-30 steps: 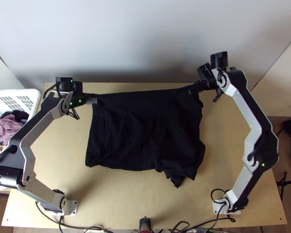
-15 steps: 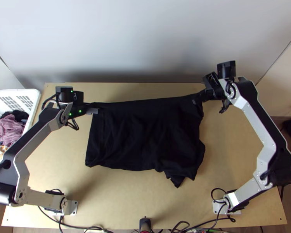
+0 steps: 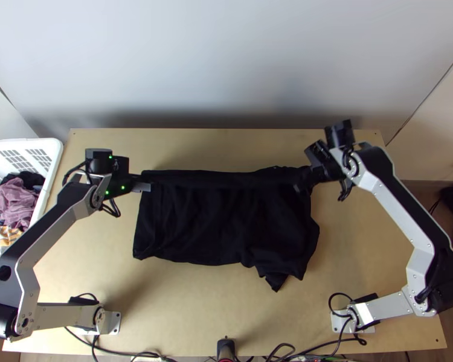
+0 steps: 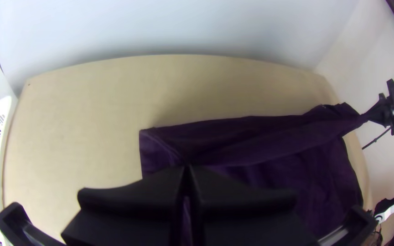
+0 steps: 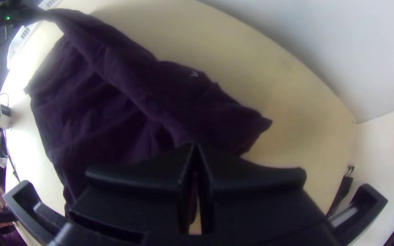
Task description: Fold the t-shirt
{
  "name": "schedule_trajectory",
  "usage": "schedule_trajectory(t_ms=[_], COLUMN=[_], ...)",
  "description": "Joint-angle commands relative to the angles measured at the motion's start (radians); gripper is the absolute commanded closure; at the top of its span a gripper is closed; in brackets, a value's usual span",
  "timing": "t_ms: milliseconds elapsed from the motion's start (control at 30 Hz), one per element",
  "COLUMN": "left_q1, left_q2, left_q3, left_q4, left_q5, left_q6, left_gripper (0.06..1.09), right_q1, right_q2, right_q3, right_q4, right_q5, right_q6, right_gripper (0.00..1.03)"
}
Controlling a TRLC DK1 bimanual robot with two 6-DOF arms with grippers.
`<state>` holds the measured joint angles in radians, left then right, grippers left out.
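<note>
White perforated plastic basket (image 3: pixel 52 164), mauve cloth (image 3: pixel 14 202) inside, sits left of left gripper (image 3: pixel 145 182). Arms outstretched; its fingers and right gripper's (image 3: pixel 302 181) close on black fabric t-shirt (image 3: pixel 226 226), ridge running between them, most cloth nearside.

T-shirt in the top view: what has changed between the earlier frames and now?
Both the left gripper and the right gripper have moved toward the table's near edge, drawing the far part of the T-shirt with them. No hold was taken or let go: each still grips the cloth. The shirt's near edge and the white basket stayed put.
</note>
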<state>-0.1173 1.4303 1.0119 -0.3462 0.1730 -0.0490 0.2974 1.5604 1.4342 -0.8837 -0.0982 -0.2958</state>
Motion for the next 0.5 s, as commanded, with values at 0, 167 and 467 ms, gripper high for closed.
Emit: schedule_trajectory(t_ms=[0, 167, 467], left_q1=[-0.016, -0.038, -0.084], left_q2=[-0.01, 0.015, 0.019], left_q3=[-0.065, -0.136, -0.144], left_q4=[0.012, 0.049, 0.03], left_q5=[0.002, 0.002, 0.002], left_q6=[0.0, -0.006, -0.037], left_gripper=[1.05, 1.05, 0.41], right_q1=[0.052, 0.059, 0.059], right_q2=[-0.045, -0.054, -0.06], right_q3=[-0.13, -0.215, -0.273], right_q4=[-0.006, 0.022, 0.06], right_q5=[-0.001, -0.003, -0.003], right_q6=[0.004, 0.003, 0.007], right_gripper=[1.0, 1.0, 0.38])
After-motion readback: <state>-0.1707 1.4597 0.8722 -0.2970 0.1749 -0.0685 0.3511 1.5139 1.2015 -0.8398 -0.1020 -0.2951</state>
